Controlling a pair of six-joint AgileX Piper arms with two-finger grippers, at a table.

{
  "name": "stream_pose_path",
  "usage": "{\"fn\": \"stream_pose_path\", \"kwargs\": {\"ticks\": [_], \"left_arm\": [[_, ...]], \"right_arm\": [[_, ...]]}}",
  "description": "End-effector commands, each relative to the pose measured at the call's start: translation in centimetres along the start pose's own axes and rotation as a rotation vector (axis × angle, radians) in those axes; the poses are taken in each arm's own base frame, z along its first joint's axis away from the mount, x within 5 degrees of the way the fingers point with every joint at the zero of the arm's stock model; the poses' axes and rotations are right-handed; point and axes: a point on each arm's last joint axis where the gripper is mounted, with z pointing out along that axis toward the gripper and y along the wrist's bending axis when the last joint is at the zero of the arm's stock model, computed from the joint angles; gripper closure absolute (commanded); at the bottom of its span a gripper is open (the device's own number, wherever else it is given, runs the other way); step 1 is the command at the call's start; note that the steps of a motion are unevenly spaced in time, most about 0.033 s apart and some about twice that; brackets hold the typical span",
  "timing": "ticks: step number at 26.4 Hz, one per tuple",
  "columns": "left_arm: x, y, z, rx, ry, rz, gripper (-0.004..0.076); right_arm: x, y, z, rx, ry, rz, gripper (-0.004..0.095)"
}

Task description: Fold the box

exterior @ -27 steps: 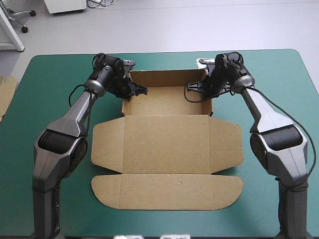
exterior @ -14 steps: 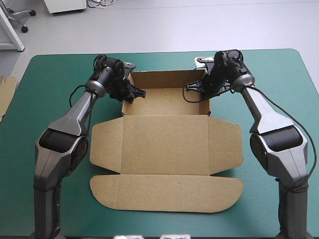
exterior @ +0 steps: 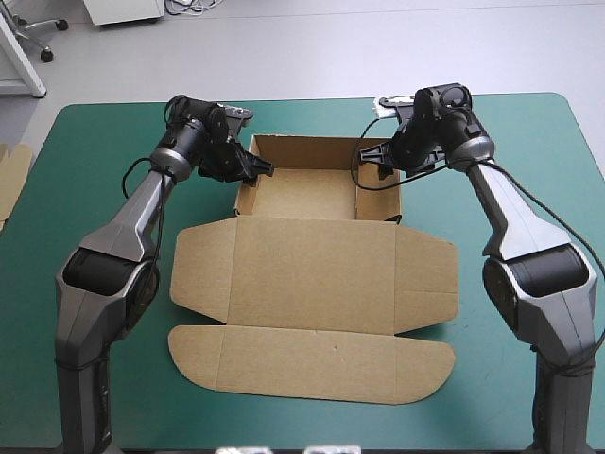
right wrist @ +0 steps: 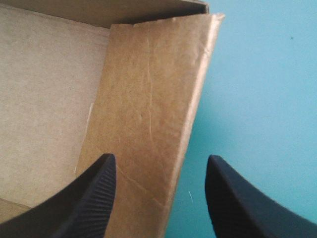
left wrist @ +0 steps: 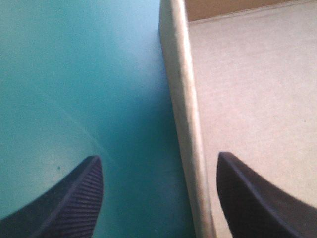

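Brown board sits mid-table: your box [exterior: 312, 274] lies on the teal-green cover [exterior: 95, 189], its far part raised into an open tray, its lid and side flaps flat toward the near edge. Your left gripper [exterior: 257, 170] stands wide at the tray's left wall [left wrist: 185, 124], one black finger over the cover, the other over the tray floor (the wall runs upright between them, and you cannot tell whether either finger touches it). Your right gripper [exterior: 371, 156] is equally wide astride the right wall [right wrist: 148, 114], which leans inward over the floor. At the table's left edge more board [exterior: 11, 180] shows.
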Motion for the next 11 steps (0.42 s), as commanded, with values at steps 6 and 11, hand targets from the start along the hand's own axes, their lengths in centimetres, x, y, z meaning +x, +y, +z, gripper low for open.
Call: {"fn": "stream_pose_path", "kwargs": {"ticks": [6,11], "left_arm": [[0.1,-0.9,-10.0,0.034,-0.219,0.029,0.0246],[2.2,-0.8,-13.2,0.018,-0.288,0.038,0.0254]], "right_arm": [[0.3,0.2,-10.2,-0.011,-0.209,-0.037,0.0383],[2.0,0.3,-12.6,-0.007,-0.226,-0.081,0.0449]]}}
